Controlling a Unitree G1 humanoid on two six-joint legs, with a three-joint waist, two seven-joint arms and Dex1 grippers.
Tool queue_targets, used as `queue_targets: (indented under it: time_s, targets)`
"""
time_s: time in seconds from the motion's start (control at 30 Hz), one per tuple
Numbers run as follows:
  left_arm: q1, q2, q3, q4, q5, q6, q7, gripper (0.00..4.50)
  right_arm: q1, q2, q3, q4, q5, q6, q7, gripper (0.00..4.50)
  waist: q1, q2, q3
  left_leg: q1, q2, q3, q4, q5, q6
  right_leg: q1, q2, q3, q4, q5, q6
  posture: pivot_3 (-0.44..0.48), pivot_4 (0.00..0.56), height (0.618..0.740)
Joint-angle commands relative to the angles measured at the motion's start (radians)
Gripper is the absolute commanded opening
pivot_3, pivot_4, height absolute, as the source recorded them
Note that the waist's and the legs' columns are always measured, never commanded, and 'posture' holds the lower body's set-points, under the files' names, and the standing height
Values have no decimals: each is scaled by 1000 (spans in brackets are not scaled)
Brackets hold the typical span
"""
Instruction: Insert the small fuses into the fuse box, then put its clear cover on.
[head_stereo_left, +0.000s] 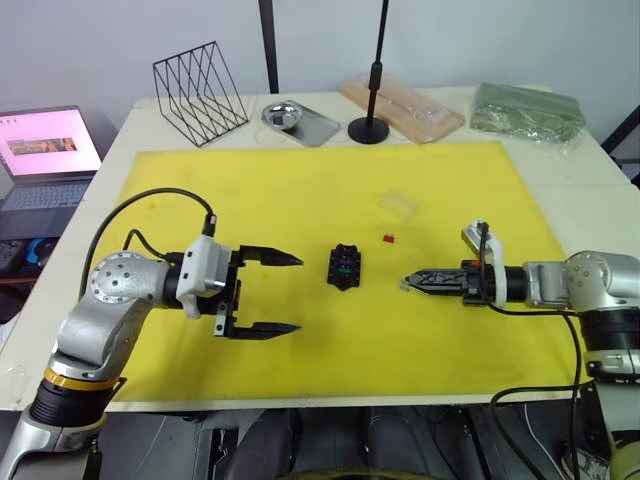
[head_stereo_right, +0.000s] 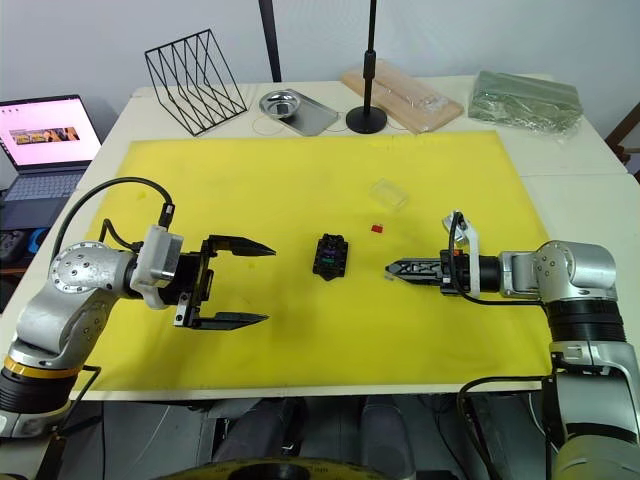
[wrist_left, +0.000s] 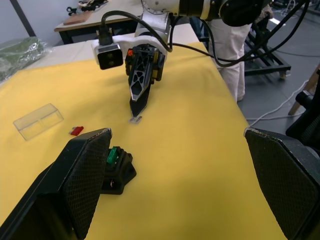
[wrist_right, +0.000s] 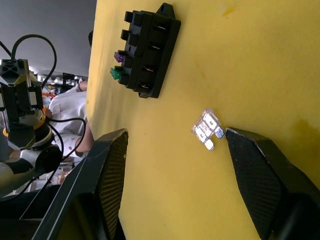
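Two hands face each other across a yellow mat (head_stereo_left: 300, 200) on my counter (head_stereo_left: 140, 115), with the fuse box (head_stereo_left: 345, 266) lying on the mat between them. My left hand (head_stereo_left: 272, 293) is on the left of the box, hovering well above the mat with its two black fingers spread wide apart and holding nothing. My right hand (head_stereo_right: 392, 269) reaches in from the right, its tip low over the mat to the right of the box; from my head views its fingers look close together, but my right wrist view shows them parted, so I count it as open. A clear grey fuse (wrist_right: 208, 129) lies on the mat just beside one fingertip (wrist_right: 250, 150) of that hand, and I cannot tell whether they touch. The box is black, and I see a green fuse (wrist_right: 115, 73) and a purple one (wrist_right: 120, 56) already seated along one edge of it. A red fuse (head_stereo_left: 388, 238) lies loose on the mat, just to the far right of the box. The clear cover (head_stereo_left: 398, 203) rests on the mat a little farther away, beyond the red fuse. Along the far edge of the counter stand a black wire rack (head_stereo_left: 200, 92), a metal tray (head_stereo_left: 300, 121) and a round black stand base (head_stereo_left: 369, 129). A laptop (head_stereo_left: 45, 155) sits open off the counter's far left.
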Motion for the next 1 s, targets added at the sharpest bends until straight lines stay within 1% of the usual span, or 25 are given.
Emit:
queue_targets:
  time_s: [0.03, 0.07, 0.13, 0.17, 0.23, 0.4, 0.5, 0.93, 1.0]
  targets:
    - [-7, 4, 5, -27, -6, -13, 6, 4500, 23, 12, -11, -2, -3, -8, -14, 3221, 0, 0, 0, 0, 0, 0, 0, 0, 0, 0, 0, 0, 0, 0, 0, 0, 150, 740]
    - [-6, 4, 4, -26, -4, -14, 6, 4500, 28, 13, -12, -4, -3, -10, -15, 3221, 0, 0, 0, 0, 0, 0, 0, 0, 0, 0, 0, 0, 0, 0, 0, 0, 150, 740]
    - [-3, 4, 4, -19, 0, -19, 4, 4500, 36, 20, -17, -4, -5, -11, -25, 2886, 0, 0, 0, 0, 0, 0, 0, 0, 0, 0, 0, 0, 0, 0, 0, 0, 150, 740]
    - [-3, 4, 5, -17, 0, -19, 5, 4500, 36, 25, -23, -1, -6, -10, -34, 2658, 0, 0, 0, 0, 0, 0, 0, 0, 0, 0, 0, 0, 0, 0, 0, 0, 150, 740]
    - [-3, 4, 6, -17, 1, -19, 6, 4500, 36, 31, -32, 3, -3, -6, -46, 1983, 0, 0, 0, 0, 0, 0, 0, 0, 0, 0, 0, 0, 0, 0, 0, 0, 150, 740]
    - [0, 6, 7, -18, 0, -14, 10, 4500, 41, 38, -42, 3, -5, -15, -55, 1983, 0, 0, 0, 0, 0, 0, 0, 0, 0, 0, 0, 0, 0, 0, 0, 0, 150, 740]
    - [-3, 7, 8, -18, -2, -13, 9, 4500, 40, 45, -46, 5, -8, -14, -64, 1486, -1, 0, 0, 0, 0, 0, 0, 0, 0, 0, 0, 0, 0, 0, 0, 0, 150, 740]
    - [-10, 5, 3, -23, -6, -4, 11, 4500, 59, 53, -52, -9, -11, -13, -82, 1486, 0, 0, 0, 0, 0, 0, 0, 0, 0, 0, 0, 0, 0, 0, 0, 0, 150, 740]
    - [-8, 4, 2, -26, -7, -3, 13, 4500, 65, 55, -51, -14, -14, -17, -89, 1114, 0, 0, 0, 0, 0, 0, 0, 0, 0, 0, 0, 0, 0, 0, 0, 0, 150, 740]
